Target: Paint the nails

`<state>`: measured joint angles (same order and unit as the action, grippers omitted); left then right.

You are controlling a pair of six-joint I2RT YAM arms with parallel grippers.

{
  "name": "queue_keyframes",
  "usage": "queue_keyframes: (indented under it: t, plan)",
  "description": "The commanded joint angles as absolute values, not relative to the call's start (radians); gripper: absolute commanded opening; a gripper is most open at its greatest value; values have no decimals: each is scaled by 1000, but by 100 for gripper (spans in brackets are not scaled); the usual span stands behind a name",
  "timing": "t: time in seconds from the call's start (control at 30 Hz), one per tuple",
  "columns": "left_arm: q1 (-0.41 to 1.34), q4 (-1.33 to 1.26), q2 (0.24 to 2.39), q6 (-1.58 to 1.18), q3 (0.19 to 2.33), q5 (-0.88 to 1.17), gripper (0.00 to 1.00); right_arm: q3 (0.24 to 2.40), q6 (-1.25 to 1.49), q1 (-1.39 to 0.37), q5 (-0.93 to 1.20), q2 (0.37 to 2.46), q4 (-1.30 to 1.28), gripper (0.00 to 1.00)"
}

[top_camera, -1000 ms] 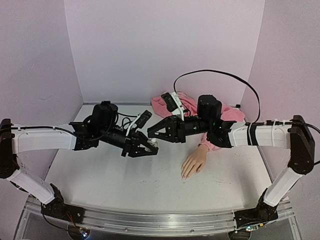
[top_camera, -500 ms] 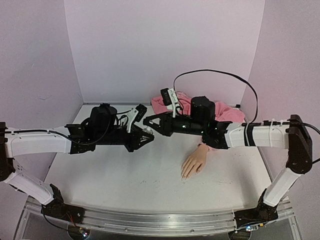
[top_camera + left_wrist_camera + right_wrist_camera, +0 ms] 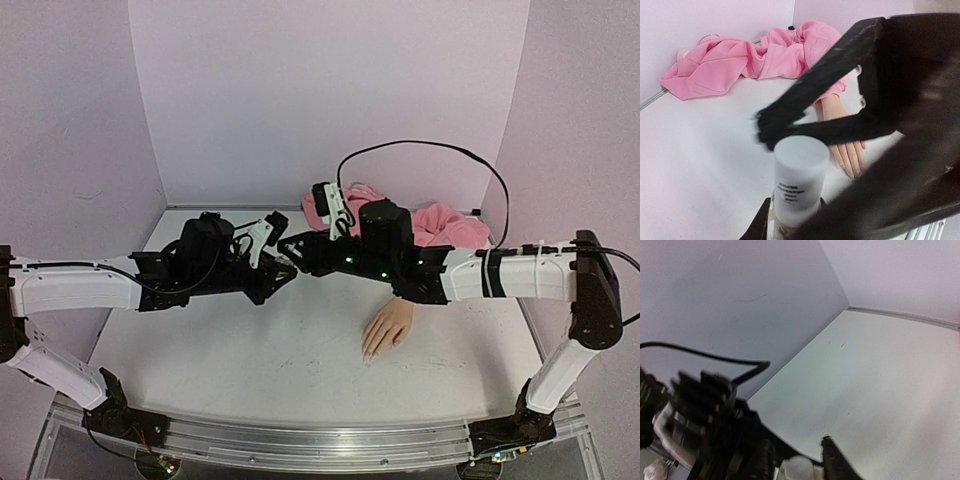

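The beige mannequin hand point(image 3: 388, 328) lies palm down on the table, its pale nails point(image 3: 847, 167) pointing to the near edge. Its pink hoodie sleeve point(image 3: 440, 222) trails toward the back wall. My left gripper point(image 3: 283, 270) is shut on a tiny clear bottle with a white cap point(image 3: 797, 175), held upright above the table's middle. My right gripper point(image 3: 293, 248) meets it from the right. In the right wrist view the white cap point(image 3: 799, 468) sits between that gripper's dark fingers point(image 3: 832, 460). Whether they press on it does not show.
The pink hoodie point(image 3: 755, 60) is bunched at the back right by the wall. A black cable point(image 3: 420, 145) arcs over the right arm. Pale walls close the table on three sides, and both forearms span the middle above it.
The right arm has reached further left and its gripper has closed in on the bottle's cap. The left gripper has risen and levelled, carrying the bottle up and back. The hand has not moved.
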<state>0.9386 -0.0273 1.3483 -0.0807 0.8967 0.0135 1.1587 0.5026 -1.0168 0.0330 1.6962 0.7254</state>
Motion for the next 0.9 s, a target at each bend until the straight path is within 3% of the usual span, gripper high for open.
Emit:
queue_keyframes:
  t: [0.0,0.03,0.1,0.17,0.27,0.47,0.63,0.87]
  plan:
    - [877,-184,1252,-66,813,186,0,1079,406,-919,534,1558,835,61]
    - [876,-210,1236,-60,793,270,0,1060,386,-890,601,1539,842,74]
    - [874,-240,1209,-44,768,439,0,1038,356,-865,725,1510,842,87]
    - [874,-248,1191,-36,762,543,0,1025,338,-854,837,1494,841,93]
    - [872,-250,1185,-34,774,638,0,1020,335,-853,925,1493,842,96]
    - [871,-252,1237,-62,827,787,0,1027,326,-860,958,1514,838,87]
    - [871,-252,1276,-88,860,840,0,1038,320,-870,958,1527,838,67]
    - [871,-252,1304,-103,881,851,0,1055,310,-882,958,1548,833,56]
